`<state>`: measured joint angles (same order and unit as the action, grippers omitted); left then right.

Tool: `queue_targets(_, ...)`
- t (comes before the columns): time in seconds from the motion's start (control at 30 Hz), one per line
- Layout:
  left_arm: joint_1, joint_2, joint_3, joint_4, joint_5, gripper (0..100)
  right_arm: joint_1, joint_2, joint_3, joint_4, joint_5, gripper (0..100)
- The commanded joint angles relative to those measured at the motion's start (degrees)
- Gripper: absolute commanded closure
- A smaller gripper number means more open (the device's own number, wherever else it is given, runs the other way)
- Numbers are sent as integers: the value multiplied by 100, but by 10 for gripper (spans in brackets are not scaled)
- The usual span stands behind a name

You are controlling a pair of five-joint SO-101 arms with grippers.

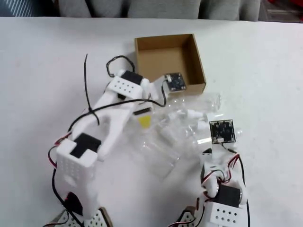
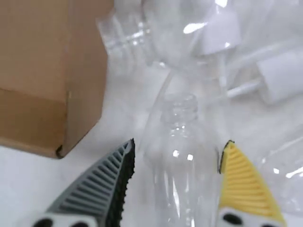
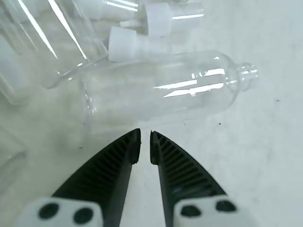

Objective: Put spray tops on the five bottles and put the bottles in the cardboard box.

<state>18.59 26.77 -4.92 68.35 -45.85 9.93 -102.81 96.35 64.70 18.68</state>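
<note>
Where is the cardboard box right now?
In the high view the box sits near the middle of the table's far side, just beyond the heap of clear bottles.

Looks like a robot test room, big flat white desk, white plastic robot arms with loose wires, grey seats behind

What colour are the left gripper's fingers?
The left gripper has one grey finger with a black edge and one yellow finger; clearest in the left wrist view.
</note>
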Motion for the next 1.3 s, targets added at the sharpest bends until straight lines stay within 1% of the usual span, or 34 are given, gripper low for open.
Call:
queue_targets(0.0, -13, 4, -255, 70, -9, 718, 4, -31, 44, 48, 79, 981)
queue_targets(0.1, -57, 13, -220, 185, 0, 724, 4, -31, 44, 48, 79, 981)
queue_targets(0.33, -92, 22, -70, 193, 0, 861, 4, -31, 44, 48, 79, 981)
queue_targets(0.43, -92, 13, 185, 185, 0, 886, 4, -31, 44, 48, 79, 981)
queue_targets(0.6, -224, -40, 484, 229, 44, 885, -4, -31, 44, 40, 79, 981)
queue_targets(0.67, -382, -40, 466, 229, 290, 883, -4, -31, 44, 40, 79, 981)
queue_targets(0.77, -567, -92, 440, 229, 440, 883, -4, -31, 44, 40, 79, 981)
queue_targets(0.87, -593, -435, 466, 264, 484, 882, -4, -31, 44, 40, 79, 981)
queue_targets(0.97, -593, -1024, 475, 607, 527, 882, -4, -31, 44, 40, 79, 981)
queue_targets(1.03, -593, -1490, 501, 747, 958, 882, -4, -31, 44, 40, 79, 981)
queue_targets(1.1, -637, -1895, 501, 756, 1591, 882, -4, -31, 44, 48, 79, 981)
queue_targets(1.17, -778, -2220, 501, 668, 2365, 882, -4, -31, 44, 57, 79, 981)
queue_targets(1.27, -1042, -2387, 510, 369, 3807, 882, -4, -31, 44, 57, 79, 981)
